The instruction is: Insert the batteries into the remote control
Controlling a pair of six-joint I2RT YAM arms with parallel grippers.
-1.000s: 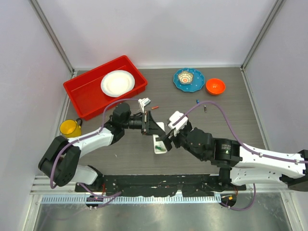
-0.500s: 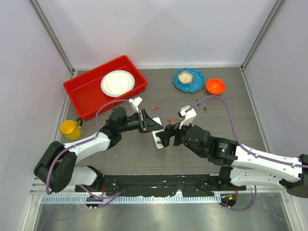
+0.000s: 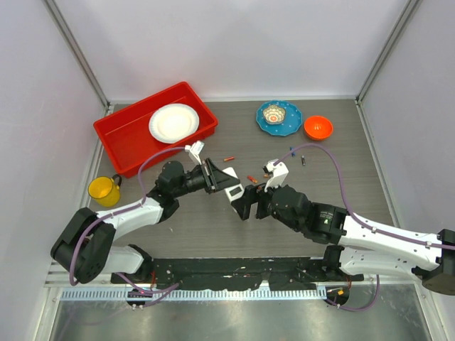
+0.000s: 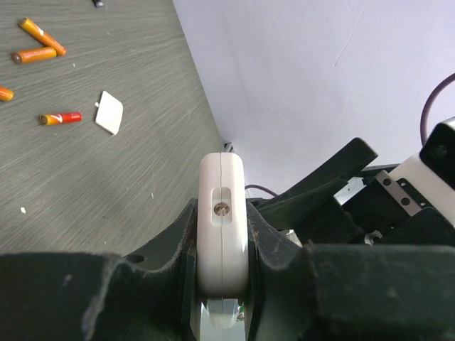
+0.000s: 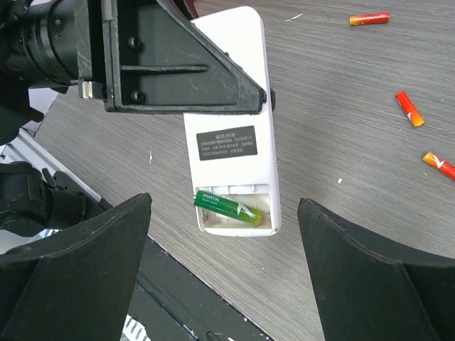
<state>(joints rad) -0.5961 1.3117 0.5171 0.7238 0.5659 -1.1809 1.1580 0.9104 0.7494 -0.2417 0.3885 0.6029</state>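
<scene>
My left hand (image 3: pixel 217 179) grips the flat white plastic remote control (image 5: pixel 231 142), so my wide-open right hand (image 5: pixel 224 266) should press the tilted green cylindrical battery (image 5: pixel 227 207) flat at its six-o'clock end.

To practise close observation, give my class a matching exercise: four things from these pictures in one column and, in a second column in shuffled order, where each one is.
Things
1. white rectangular remote control
2. green cylindrical battery
3. round white plate
4. yellow mug

Places
A. inside the red plastic tray
B. clamped in the left gripper
C. standing on the table, outside the tray
D. lying in the remote's open compartment

Pairs: 1-B, 2-D, 3-A, 4-C
</scene>
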